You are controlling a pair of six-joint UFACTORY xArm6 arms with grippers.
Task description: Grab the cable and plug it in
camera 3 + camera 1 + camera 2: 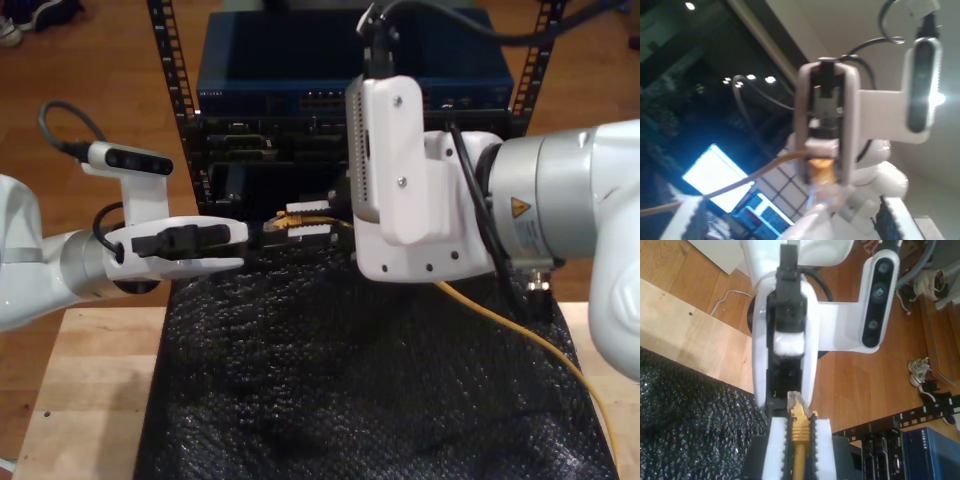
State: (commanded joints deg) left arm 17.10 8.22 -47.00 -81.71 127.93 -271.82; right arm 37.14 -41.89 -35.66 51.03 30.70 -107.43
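Fingers (pixel 777 452) of my second gripper (pixel 305 218) are pinched narrow on the cable (pixel 799 442), and you can see its yellow boot between the black pads, with the clear plug (pixel 796 401) sticking out past the tips. In the exterior view that gripper comes in from the right and holds the plug end in front of the rack (pixel 300 100). The rest of the cable trails from under it toward the exterior view's lower right, over the black mat (pixel 350 390).

My first gripper (pixel 242 236) reaches in from the exterior view's left and faces the plug head-on. Its tip is just beside the plug and, as far as you can judge from that angle, not touching it. Its fingers (pixel 690 216) stand wide apart with nothing between them. The first wrist view is blurred, so you cannot read the plug's detail there.
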